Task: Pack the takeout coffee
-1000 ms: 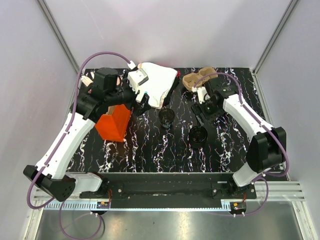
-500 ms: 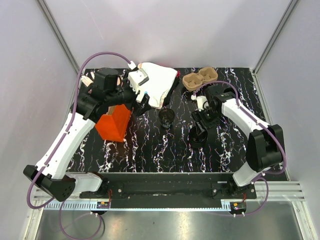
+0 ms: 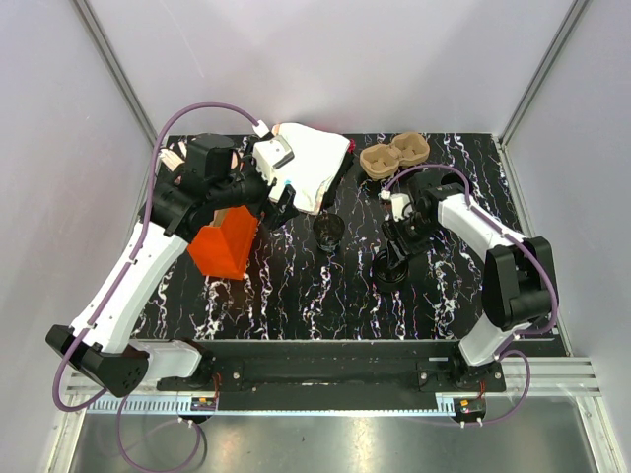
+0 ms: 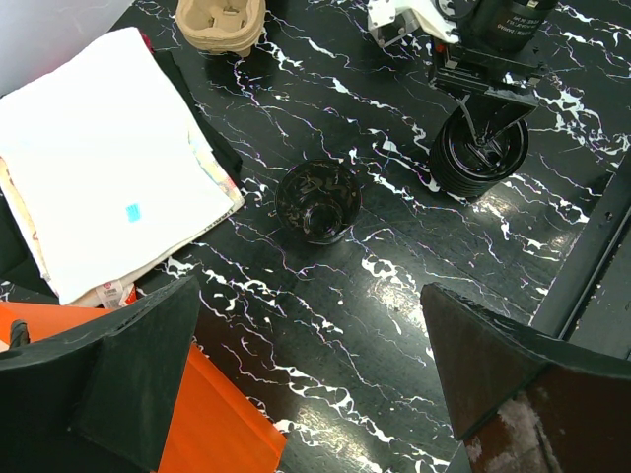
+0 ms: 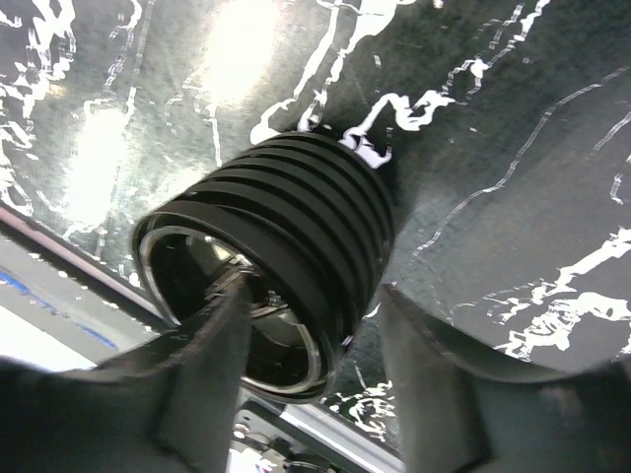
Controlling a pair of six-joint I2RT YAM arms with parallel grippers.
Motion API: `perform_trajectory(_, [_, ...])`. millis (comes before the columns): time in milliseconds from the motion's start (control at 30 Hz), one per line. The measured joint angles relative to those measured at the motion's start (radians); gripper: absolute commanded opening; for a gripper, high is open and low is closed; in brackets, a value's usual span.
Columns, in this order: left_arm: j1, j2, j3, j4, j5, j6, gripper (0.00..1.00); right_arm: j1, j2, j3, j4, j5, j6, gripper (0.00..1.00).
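Two black takeout coffee cups stand on the black marbled table. One cup point(image 3: 328, 231) is in the middle and also shows in the left wrist view point(image 4: 317, 200). The other, ribbed cup point(image 3: 391, 272) point(image 4: 461, 163) point(image 5: 296, 207) is under my right gripper point(image 3: 394, 254) point(image 5: 314, 291). That gripper is open and straddles the cup's wall, with one finger inside the mouth and one outside; a gap shows at the outer finger. My left gripper point(image 3: 283, 210) point(image 4: 311, 291) is wide open and empty, above the table left of the middle cup. The brown two-hollow tray point(image 3: 392, 156) point(image 4: 219, 20) is empty at the back.
A stack of folded white cloths lies at the back centre beside the left gripper. An orange folded piece point(image 3: 225, 244) point(image 4: 227, 434) stands at the left under the left arm. The table's front edge and rail lie just beyond the ribbed cup.
My right gripper moved from beside the cardboard tray toward the front and came down over the ribbed cup, one finger going inside. The left arm has not moved.
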Motion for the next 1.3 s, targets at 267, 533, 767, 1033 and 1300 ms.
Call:
perform_trajectory(267, [0.000, 0.000, 0.000, 0.000, 0.000, -0.004, 0.99, -0.001, 0.002, 0.000, 0.004, -0.014, 0.006, 0.43])
perform_trajectory(533, [-0.005, 0.000, 0.000, 0.000, 0.000, -0.010, 0.99, -0.014, -0.003, -0.005, 0.010, -0.005, 0.008, 0.42])
perform_trajectory(767, [-0.008, 0.000, 0.000, 0.000, 0.000, -0.011, 0.99, -0.102, -0.039, -0.019, 0.011, 0.036, 0.000, 0.41])
perform_trajectory(1033, [-0.012, 0.000, 0.000, 0.000, 0.000, -0.011, 0.99, -0.244, -0.089, -0.040, 0.014, 0.084, -0.047, 0.41])
perform_trajectory(1300, [-0.016, 0.000, 0.000, 0.000, 0.000, -0.011, 0.99, -0.402, -0.101, -0.048, 0.013, 0.089, -0.100, 0.41])
